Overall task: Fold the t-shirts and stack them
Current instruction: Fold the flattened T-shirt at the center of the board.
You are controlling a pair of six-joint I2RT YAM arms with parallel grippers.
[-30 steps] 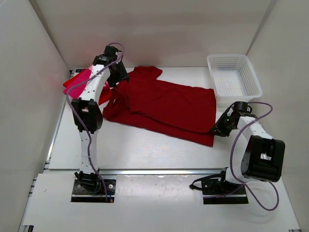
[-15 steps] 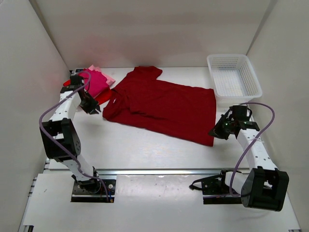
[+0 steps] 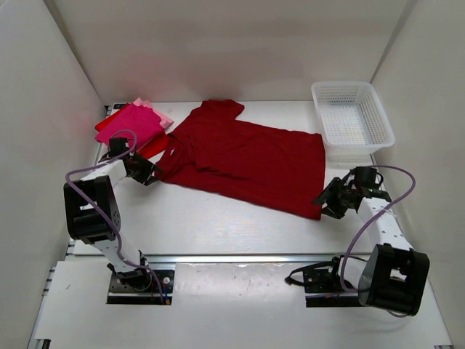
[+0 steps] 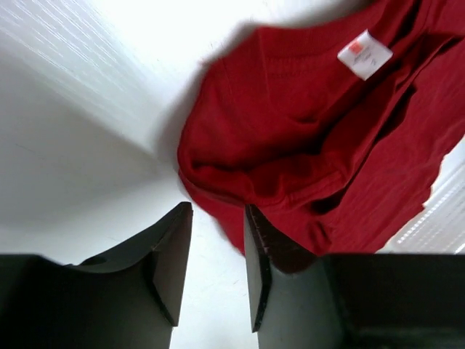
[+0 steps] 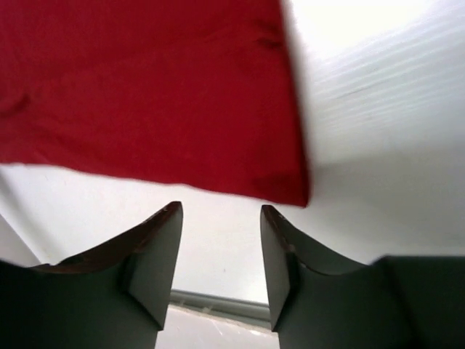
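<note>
You are looking at the dark red t-shirt (image 3: 247,156) lying spread open across the middle of the bench (image 3: 218,222), just where it was lying a second ago. Your left tool (image 3: 150,172) is now sitting low at the shirt's left edge; a second ago it was reaching over the far-left corner, and since then it has been coming back toward the near side. In the left wrist view its fingers (image 4: 171,254) are standing apart, with the bunched cloth edge right at the mouth of the gap and a white label (image 4: 365,54) showing further in. That move is leaving the folded stack uncovered: the magenta t-shirt (image 3: 134,122) is lying on top, with the light pink t-shirt (image 3: 164,117) and the bright red t-shirt (image 3: 107,131) peeking out beneath. Your right tool (image 3: 325,203) is keeping by the shirt's near right corner, a little nearer to you than before, fingers (image 5: 156,254) apart and gripping nothing. The white basket (image 3: 352,113) is resting at far right
</note>
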